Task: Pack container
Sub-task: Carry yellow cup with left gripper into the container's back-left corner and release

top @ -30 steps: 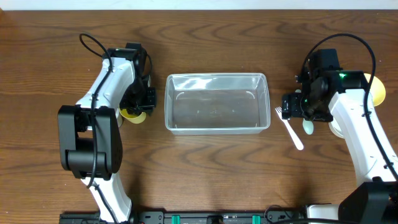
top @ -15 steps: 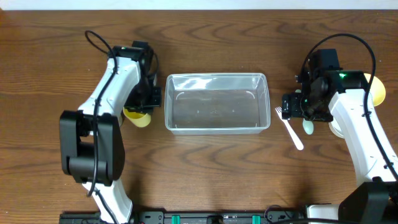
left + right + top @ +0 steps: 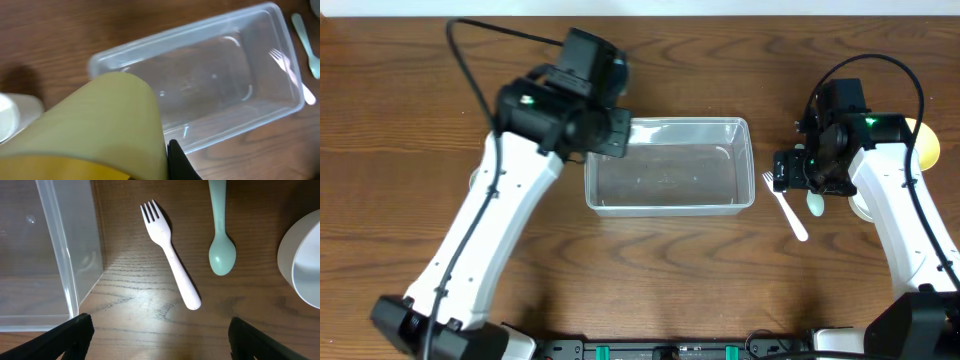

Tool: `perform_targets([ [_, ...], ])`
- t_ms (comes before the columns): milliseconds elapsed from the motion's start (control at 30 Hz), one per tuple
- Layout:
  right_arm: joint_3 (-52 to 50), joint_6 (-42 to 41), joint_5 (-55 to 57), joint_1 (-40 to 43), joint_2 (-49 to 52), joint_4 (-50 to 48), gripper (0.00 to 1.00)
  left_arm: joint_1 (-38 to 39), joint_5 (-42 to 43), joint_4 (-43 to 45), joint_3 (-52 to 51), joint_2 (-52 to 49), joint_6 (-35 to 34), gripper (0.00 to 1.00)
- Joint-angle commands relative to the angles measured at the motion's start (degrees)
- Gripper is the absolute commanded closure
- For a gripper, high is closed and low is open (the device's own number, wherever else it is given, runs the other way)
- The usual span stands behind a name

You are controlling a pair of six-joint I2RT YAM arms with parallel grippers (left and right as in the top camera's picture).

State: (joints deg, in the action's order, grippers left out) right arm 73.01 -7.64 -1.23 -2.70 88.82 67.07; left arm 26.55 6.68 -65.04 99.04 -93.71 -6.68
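Note:
The clear rectangular container stands at the table's middle with nothing in it; it also shows in the left wrist view and the right wrist view. My left gripper is raised over the container's left end and is shut on a yellow cup, with one black finger showing beside the cup. The arm hides the cup in the overhead view. My right gripper is open and empty, low over the table just right of the container.
A pale pink fork and a mint spoon lie right of the container, in front of the right gripper. A white bowl sits further right, with a yellow dish behind it. A white cup stands left of the container.
My left arm has lifted the yellow cup off the table left of the container and carried it up and right, over the container's left end. The right arm has not moved.

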Motion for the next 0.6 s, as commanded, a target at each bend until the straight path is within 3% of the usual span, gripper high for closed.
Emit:
perform_targets([
  [0, 0.63, -0.46, 0.81, 0.66, 0.24, 0.09, 0.12, 1.57, -1.38, 0.83, -0.39, -5.57, -0.92, 0.94],
  [300, -0.44, -0.46, 0.81, 0.66, 0.24, 0.24, 0.11, 1.4, -3.41, 2.6, -0.39, -19.43, 2.54, 0.94],
  [567, -0.48, -0.46, 0.81, 0.66, 0.24, 0.2, 0.11, 1.4, -6.1, 4.44, -0.39, -25.4, 5.03, 0.94],
])
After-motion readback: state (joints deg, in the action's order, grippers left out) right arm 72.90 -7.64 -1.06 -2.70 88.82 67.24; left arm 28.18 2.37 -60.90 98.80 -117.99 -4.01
